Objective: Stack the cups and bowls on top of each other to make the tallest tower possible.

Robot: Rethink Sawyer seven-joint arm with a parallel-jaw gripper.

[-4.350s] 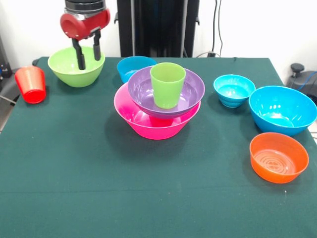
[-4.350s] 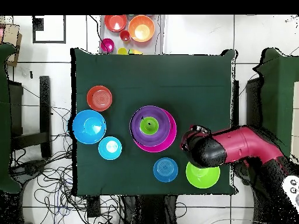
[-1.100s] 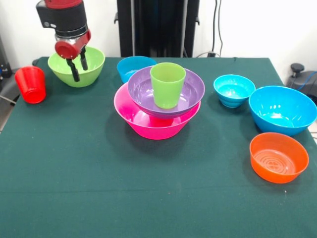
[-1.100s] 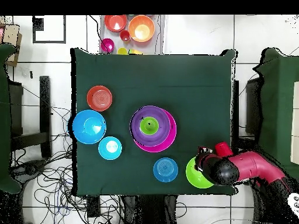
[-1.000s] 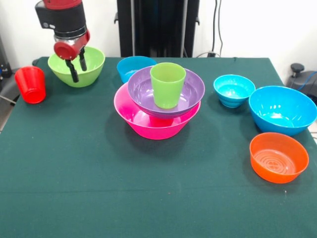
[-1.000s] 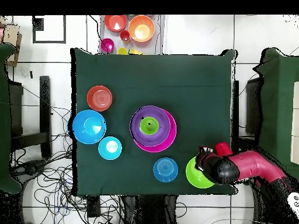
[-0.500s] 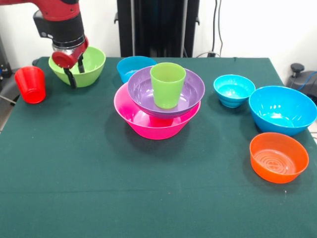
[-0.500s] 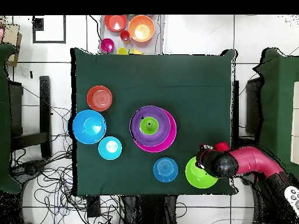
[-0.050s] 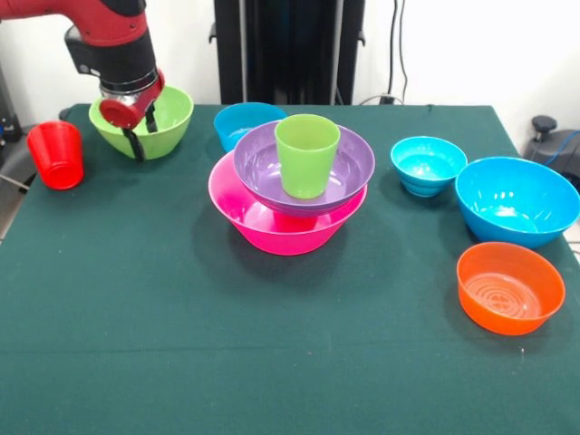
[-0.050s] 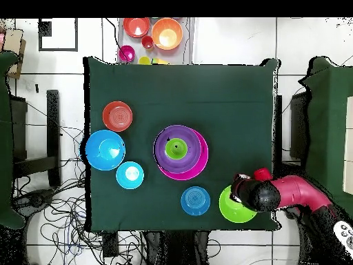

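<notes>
Nearest on the green-clothed bench (image 9: 181,362) sits the glossy, empty orange bowl (image 9: 510,287), with the large blue bowl (image 9: 517,200) and a small cyan bowl (image 9: 429,165) behind it. Mid-bench stands the tower (image 9: 292,186): a lime green cup (image 9: 307,155) in the purple bowl (image 9: 344,172), nested in the wide hot pink bowl (image 9: 272,227). Farther back, the pincer (image 9: 140,127) pinches the near rim of the lime green bowl (image 9: 172,113), beside the red-orange cup (image 9: 56,154).

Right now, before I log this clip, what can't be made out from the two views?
- Tool grip: in the front view its fingers straddle the lime green bowl's rim, contact unclear; overhead, the arm covers them.
- Hot pink bowl inside: hidden by the purple bowl in both views.
- Red cup: missing overhead, where the arm crosses that table edge.
- Far cyan bowl: near side blocked by the tower in front.
</notes>
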